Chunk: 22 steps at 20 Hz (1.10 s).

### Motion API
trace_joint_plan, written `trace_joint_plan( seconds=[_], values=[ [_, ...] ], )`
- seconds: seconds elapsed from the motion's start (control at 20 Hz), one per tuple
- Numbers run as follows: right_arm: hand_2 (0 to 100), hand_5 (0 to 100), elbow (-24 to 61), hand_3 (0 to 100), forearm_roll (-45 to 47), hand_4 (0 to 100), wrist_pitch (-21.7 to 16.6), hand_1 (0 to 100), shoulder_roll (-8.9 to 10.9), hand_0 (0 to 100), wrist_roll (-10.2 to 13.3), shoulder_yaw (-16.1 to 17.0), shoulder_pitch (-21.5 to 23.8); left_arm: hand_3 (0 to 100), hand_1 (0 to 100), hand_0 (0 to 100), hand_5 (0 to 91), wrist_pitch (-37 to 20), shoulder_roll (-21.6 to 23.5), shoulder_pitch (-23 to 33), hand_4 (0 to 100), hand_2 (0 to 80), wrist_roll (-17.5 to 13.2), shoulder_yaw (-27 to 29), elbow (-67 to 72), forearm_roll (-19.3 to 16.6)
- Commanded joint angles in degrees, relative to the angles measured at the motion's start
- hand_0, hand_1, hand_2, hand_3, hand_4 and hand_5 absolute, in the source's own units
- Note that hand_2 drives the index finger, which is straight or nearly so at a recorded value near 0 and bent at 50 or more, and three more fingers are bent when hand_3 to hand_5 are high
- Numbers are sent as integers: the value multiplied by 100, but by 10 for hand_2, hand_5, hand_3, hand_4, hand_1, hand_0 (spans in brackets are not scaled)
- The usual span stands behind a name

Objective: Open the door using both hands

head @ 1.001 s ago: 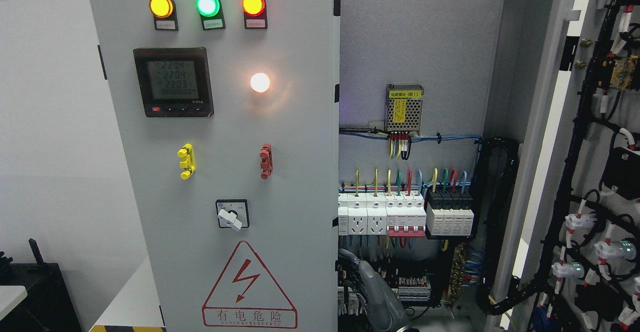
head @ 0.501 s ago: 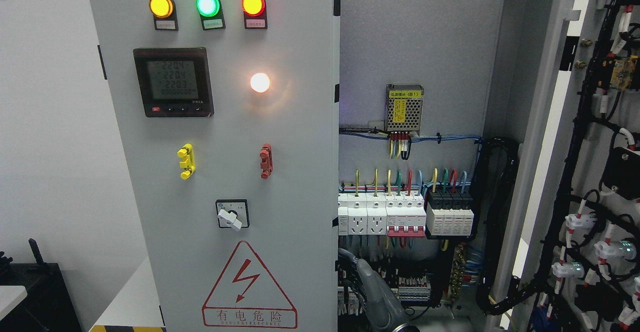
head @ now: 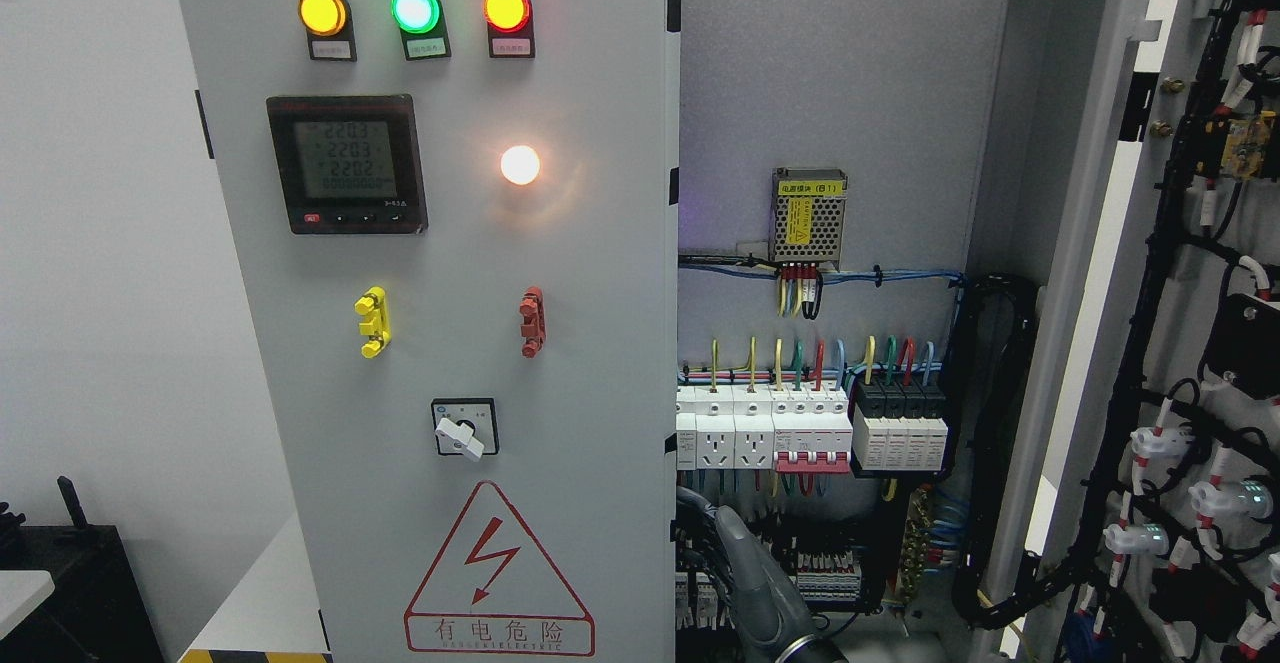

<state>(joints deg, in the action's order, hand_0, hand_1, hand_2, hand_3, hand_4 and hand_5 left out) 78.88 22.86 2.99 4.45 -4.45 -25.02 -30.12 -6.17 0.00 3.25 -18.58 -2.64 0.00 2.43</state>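
Slightly higher than a moment ago, a grey robot arm (head: 765,588) rises from the bottom edge just right of the middle, in front of the open cabinet's lower wiring; its wrist has come up further from the bottom edge, and the meter's digits have changed. This is the right arm, and its fingers are hidden behind the edge of the closed door, so their state cannot be told. That left door (head: 560,273) stands shut and fills the middle of the view, with its right edge just beside the arm's upper end. It carries three lit lamps, yellow (head: 322,11), green (head: 416,8) and red (head: 507,7), a digital meter (head: 346,164), a glowing white lamp (head: 520,164), a yellow handle (head: 372,322), a red handle (head: 531,321), a rotary switch (head: 463,428) and a red lightning warning sign (head: 497,573). To the right, the right door (head: 1180,293) is swung wide open, wiring on its inner face. Between them the cabinet interior (head: 850,73) shows a small power supply (head: 809,215) above a row of breakers (head: 810,430).
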Motion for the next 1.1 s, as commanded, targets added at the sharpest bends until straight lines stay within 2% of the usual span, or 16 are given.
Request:
trace_joint_plan(
  seconds=[0.0, 0.1, 0.65, 0.75, 1.05],
  values=[
    [0, 0, -127, 0, 52, 0, -1, 0, 30, 0, -47, -3, -81, 0, 0, 0, 0, 1, -193, 0, 42, 0, 3, 0, -167, -6],
    [0, 0, -163, 0, 52, 0, -1, 0, 30, 0, -161, -3, -117, 0, 0, 0, 0, 1, -193, 0, 42, 0, 3, 0, -167, 3],
    [0, 0, -356, 0, 61, 0, -9, 0, 30, 0, -179, 24, -222, 0, 0, 0, 0, 1, -193, 0, 42, 0, 3, 0, -167, 3],
    [0, 0, -382, 0, 209, 0, -9, 0, 30, 0, -284, 33, -231, 0, 0, 0, 0, 1, -193, 0, 42, 0, 3, 0, -167, 3],
    [0, 0, -426, 0, 359, 0, -1, 0, 47, 0, -337, 32, -283, 0, 0, 0, 0, 1, -193, 0, 42, 0, 3, 0, -167, 3]
  ],
)
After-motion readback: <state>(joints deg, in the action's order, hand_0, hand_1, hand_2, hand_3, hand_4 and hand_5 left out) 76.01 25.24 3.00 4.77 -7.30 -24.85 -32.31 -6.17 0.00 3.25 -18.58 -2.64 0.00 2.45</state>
